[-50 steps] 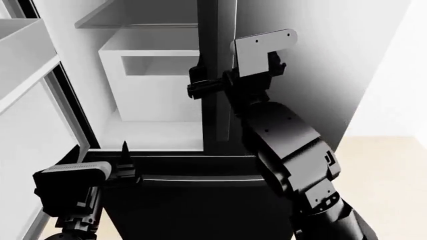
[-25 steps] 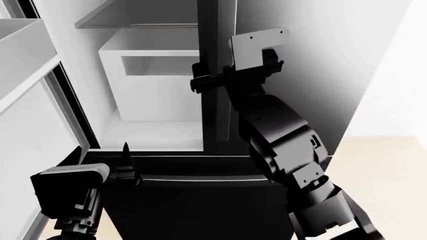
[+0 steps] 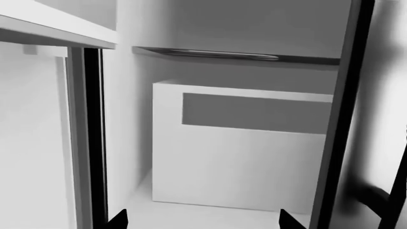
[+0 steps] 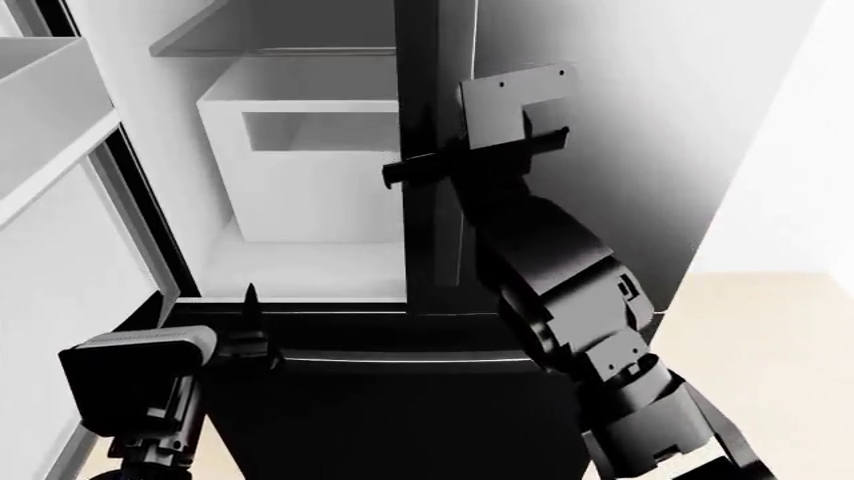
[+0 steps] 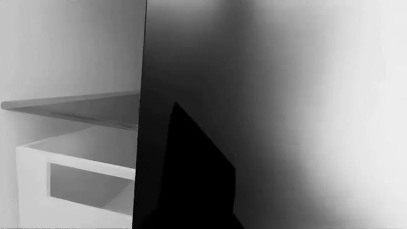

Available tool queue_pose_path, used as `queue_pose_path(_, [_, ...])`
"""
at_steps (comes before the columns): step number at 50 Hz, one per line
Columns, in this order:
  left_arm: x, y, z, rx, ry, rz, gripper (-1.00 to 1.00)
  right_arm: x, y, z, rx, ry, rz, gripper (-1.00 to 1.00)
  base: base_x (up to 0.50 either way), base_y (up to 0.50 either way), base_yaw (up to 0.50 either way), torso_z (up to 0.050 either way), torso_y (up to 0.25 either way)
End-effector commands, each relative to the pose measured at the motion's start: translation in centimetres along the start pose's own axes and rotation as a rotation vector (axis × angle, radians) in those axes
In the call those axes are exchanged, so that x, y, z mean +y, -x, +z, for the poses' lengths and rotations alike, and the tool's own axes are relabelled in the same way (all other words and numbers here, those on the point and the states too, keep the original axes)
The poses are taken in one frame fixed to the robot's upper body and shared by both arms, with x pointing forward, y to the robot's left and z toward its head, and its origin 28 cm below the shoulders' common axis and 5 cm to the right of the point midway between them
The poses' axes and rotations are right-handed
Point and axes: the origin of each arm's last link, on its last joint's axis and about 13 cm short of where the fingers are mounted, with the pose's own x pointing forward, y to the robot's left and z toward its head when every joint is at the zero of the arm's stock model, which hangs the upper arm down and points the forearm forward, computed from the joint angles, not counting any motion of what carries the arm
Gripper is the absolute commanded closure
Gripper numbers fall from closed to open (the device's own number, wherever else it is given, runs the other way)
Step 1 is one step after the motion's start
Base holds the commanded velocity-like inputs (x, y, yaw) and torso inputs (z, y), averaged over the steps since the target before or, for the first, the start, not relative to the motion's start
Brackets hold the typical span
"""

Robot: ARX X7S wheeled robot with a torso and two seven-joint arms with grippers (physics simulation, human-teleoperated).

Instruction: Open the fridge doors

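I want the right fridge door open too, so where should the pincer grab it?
On the right fridge door, probably take the dark vertical left edge, coming from the open left compartment: it's tall, straight and exposed there. The right pincer sits at it.

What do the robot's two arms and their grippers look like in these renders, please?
Both arms are glossy black with boxy, angular segments. The right arm shows small light screw dots and a pale marking near the wrist joint, and carries a flat grey notched bracket plate. The left arm ends in a grey-topped block with a ribbed edge and pointed black fingertips. No cables are visible.
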Motion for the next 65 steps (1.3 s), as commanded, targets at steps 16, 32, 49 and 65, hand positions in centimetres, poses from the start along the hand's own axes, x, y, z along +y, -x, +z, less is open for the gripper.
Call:
queue_pose_path(16, [0.0,-0.6,0.4,-0.027,-0.001,0.012,-1.00,-2.1,9.1,1.5,-0.157,0.075,-0.013,1.00,0.00,0.00,0.00,0.000,0.000])
queue_pose_path(32, [-0.3,-0.1,0.5,-0.028,-0.009,-0.007,-1.00,-3.7,15.4,4.9,-0.284,0.143,-0.128,1.00,0.00,0.00,0.00,0.000,0.003])
queue_pose_path(49, [-0.2,0.2,0.9,-0.030,0.007,-0.006,-1.00,-5.0,20.6,11.0,-0.496,0.211,-0.259,1.00,0.00,0.00,0.00,0.001,0.006])
queue_pose_path(65, [-0.5,0.3,0.8,-0.028,0.003,-0.014,-1.00,-6.7,23.9,17.0,-0.668,0.249,-0.348,1.00,0.00,0.00,0.00,0.003,0.011])
